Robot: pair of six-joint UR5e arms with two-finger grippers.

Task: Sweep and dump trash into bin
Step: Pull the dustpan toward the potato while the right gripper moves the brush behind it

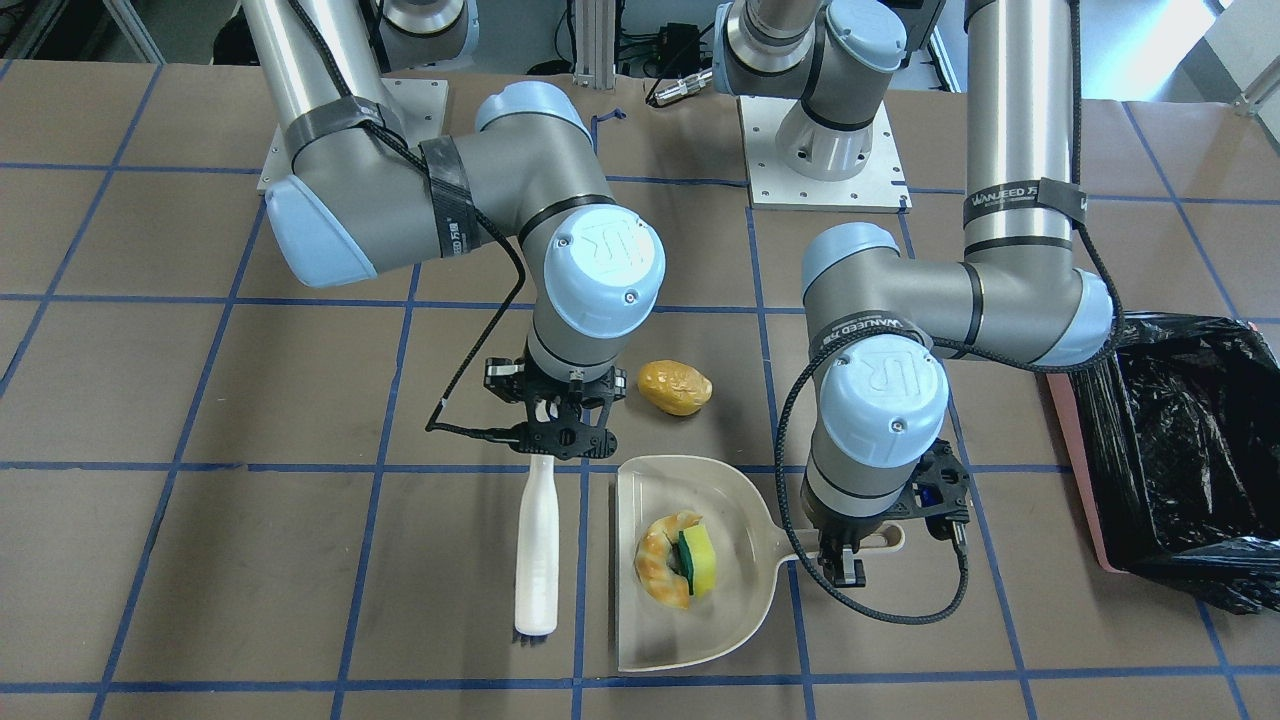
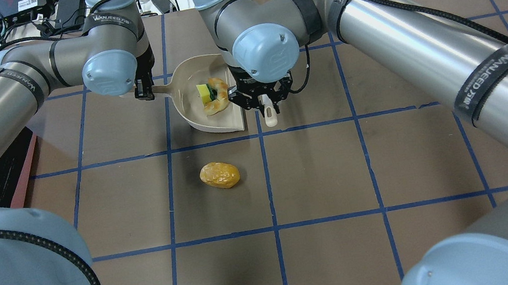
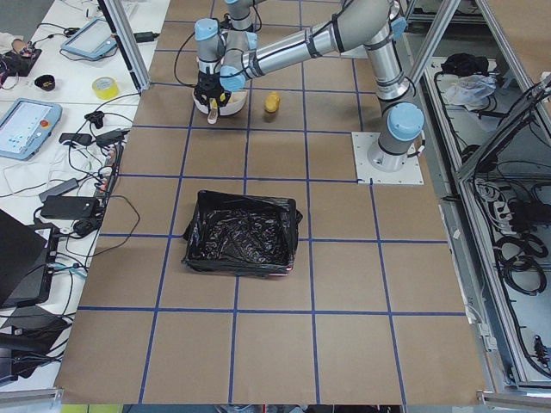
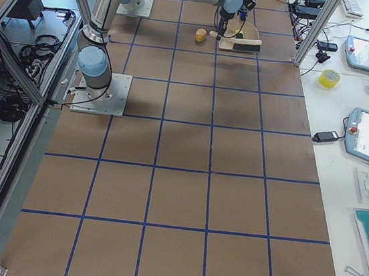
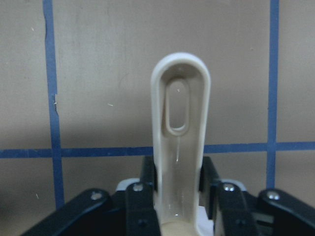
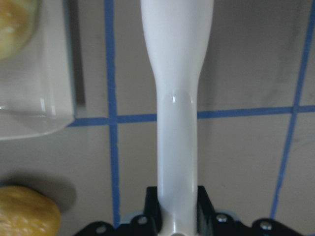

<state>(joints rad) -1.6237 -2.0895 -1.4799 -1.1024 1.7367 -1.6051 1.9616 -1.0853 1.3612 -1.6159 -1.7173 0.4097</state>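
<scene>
My left gripper [image 1: 845, 558] is shut on the handle of the beige dustpan [image 1: 745, 500], which is held up off the table; the left wrist view shows the slotted handle [image 5: 179, 113] between the jaws. The golden-brown crescent pastry [image 1: 658, 575] and the yellow sponge piece with green backing [image 1: 702, 560] lie in the pan. My right gripper [image 1: 560, 440] is shut on the handle of the white brush [image 1: 537, 550], which is held beside the pan's open edge. The yellow-brown potato-like lump [image 1: 675, 387] sits on the table, apart from the pan. The pink bin [image 1: 1078, 470] with its black bag [image 1: 1180, 440] stands on my left side.
The table is brown paper with a blue tape grid. The two arm base plates [image 1: 825, 165] sit at the robot's edge. The bin also shows in the overhead view [image 2: 14, 171], partly under my left arm. Operator desks with tablets and tape rolls stand beyond the far table edge [image 4: 367, 133].
</scene>
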